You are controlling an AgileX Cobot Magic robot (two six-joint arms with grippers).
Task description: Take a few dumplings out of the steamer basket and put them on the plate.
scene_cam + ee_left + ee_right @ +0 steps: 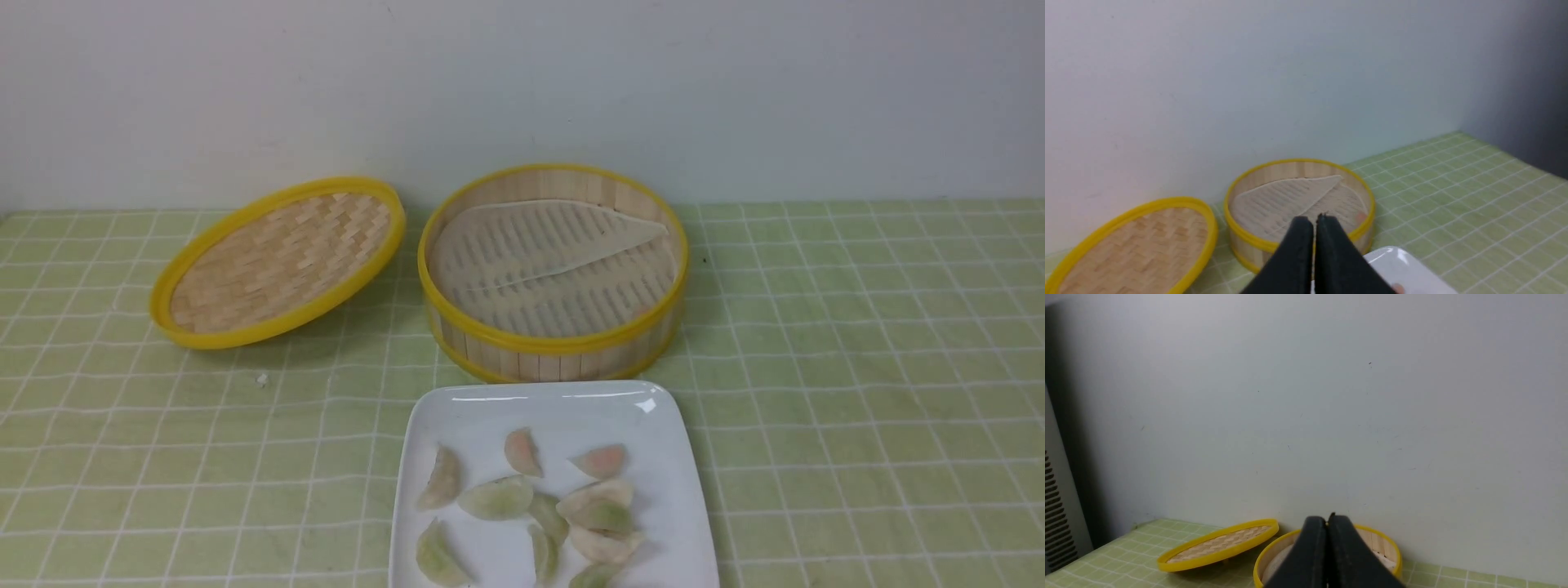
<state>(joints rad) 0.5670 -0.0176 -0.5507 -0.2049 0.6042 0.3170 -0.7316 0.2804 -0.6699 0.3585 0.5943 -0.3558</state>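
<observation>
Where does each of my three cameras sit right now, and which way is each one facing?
Front view: between the arms, looking forward and down at the plate of dumplings, steamer basket and lid; no arm shows.
Left wrist view: on the left arm, raised, facing basket and wall; shut left gripper shows.
Right wrist view: on the right arm, facing the wall; shut right gripper shows.
Shared: all three show basket and lid.

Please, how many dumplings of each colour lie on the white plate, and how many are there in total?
On the plate:
Green dumplings: 7
Pinkish dumplings: 2
Cream-white dumplings: 2
Total: 11
Some overlap, so green and cream-white counts are approximate.
</observation>
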